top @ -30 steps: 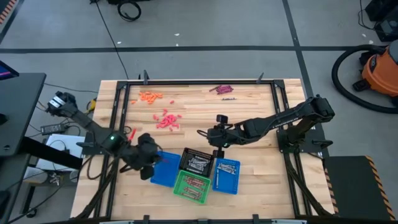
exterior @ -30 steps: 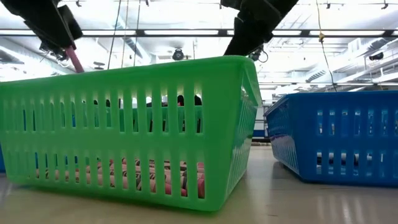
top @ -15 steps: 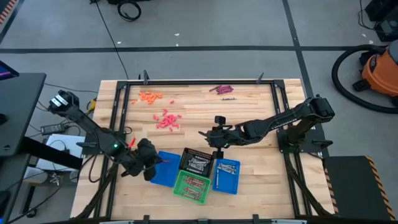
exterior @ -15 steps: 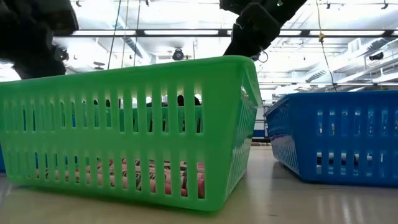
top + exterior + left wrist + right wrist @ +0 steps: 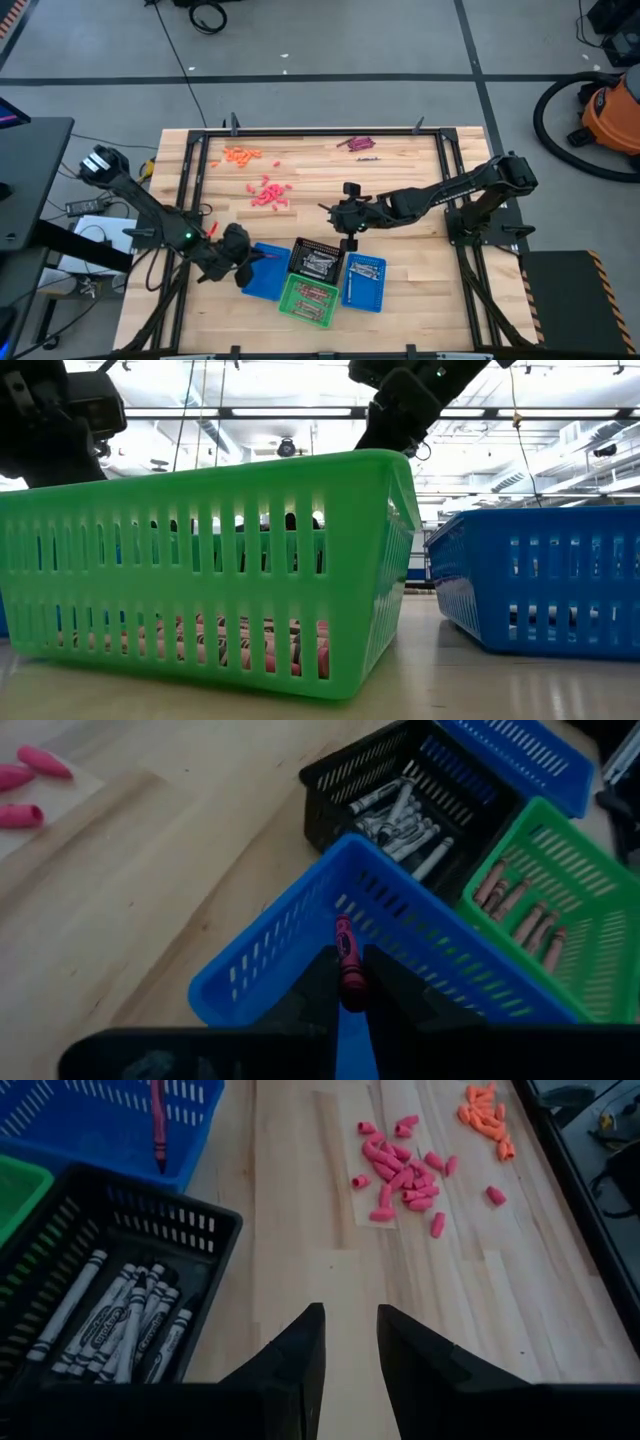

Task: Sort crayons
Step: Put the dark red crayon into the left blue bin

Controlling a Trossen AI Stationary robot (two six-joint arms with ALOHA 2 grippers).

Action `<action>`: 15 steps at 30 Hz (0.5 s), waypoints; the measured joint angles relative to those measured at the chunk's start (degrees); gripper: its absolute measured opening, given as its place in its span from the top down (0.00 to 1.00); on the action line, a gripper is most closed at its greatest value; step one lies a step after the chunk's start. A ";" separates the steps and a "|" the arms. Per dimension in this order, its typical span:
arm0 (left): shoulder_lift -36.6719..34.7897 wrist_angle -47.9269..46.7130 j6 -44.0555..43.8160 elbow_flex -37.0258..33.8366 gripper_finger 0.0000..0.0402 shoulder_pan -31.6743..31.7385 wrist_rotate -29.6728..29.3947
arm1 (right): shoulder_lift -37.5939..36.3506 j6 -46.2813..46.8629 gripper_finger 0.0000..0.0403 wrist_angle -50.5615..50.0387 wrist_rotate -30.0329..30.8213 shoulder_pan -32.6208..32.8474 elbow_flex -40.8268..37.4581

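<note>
One red crayon (image 5: 345,960) is pinched in the closed left hand (image 5: 345,985) over the blue basket (image 5: 290,960), for release; right hand (image 5: 349,1342) parted, empty.

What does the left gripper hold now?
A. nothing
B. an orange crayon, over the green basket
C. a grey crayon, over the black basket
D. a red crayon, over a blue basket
D: the left gripper is shut on a red crayon above the blue basket.

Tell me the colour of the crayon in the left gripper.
Reddish-pink crayon, pinched in the left gripper over a blue basket; left wrist view shows it best.
</note>
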 joint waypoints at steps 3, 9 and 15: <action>2.33 1.26 0.01 0.00 0.91 0.25 -0.02 | 0.00 -0.02 0.75 0.06 -0.03 -0.04 0.00; 6.05 4.30 -0.18 0.00 0.89 0.25 -0.05 | 0.00 -0.40 0.75 0.33 -0.18 -0.02 0.00; 7.21 5.30 -0.32 0.00 0.77 0.25 -0.88 | 0.00 -0.97 0.75 0.74 -0.18 -0.02 0.00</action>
